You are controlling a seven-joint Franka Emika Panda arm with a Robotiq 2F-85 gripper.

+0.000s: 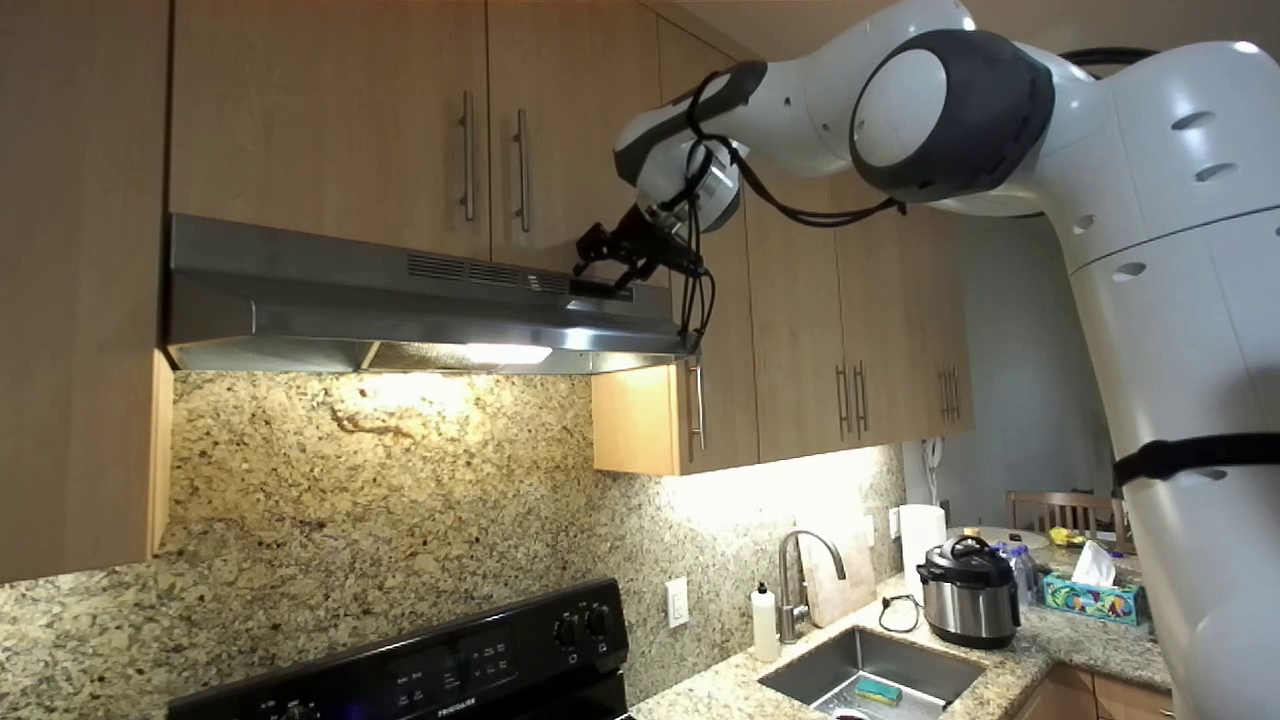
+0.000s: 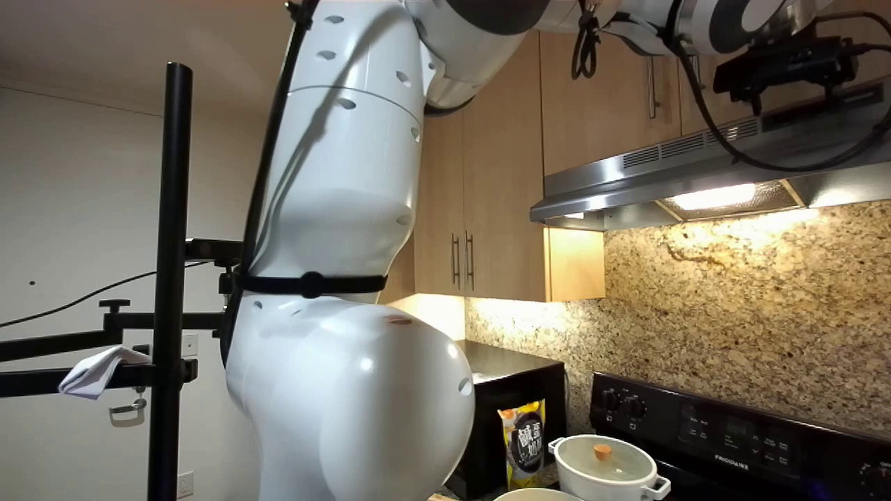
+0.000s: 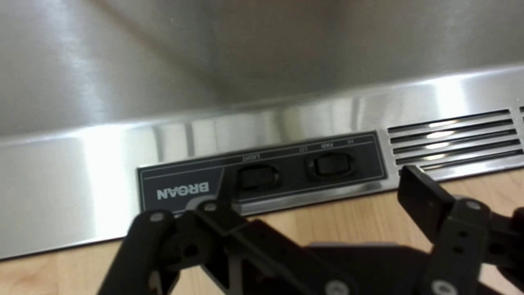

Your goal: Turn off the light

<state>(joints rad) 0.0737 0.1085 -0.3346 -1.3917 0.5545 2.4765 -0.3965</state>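
visibly, the sink (image 1: 905, 658) holds a sponge (image 1: 878, 691); the stove (image 2: 738, 433) reads frigidaire, the hood panel (image 3: 292, 172) broan, light, fan, lo, hi. fingers (image 3: 425, 200) stand apart near the panel's light switch (image 3: 258, 177), beside its fan switch (image 3: 332, 164); the hood lamp (image 1: 508, 354) glows.

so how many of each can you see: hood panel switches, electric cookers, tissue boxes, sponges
Hood panel switches, light switch and fan switch: 2
Electric cooker: 1
Tissue box: 1
Sponge, in the sink: 1
Total: 5
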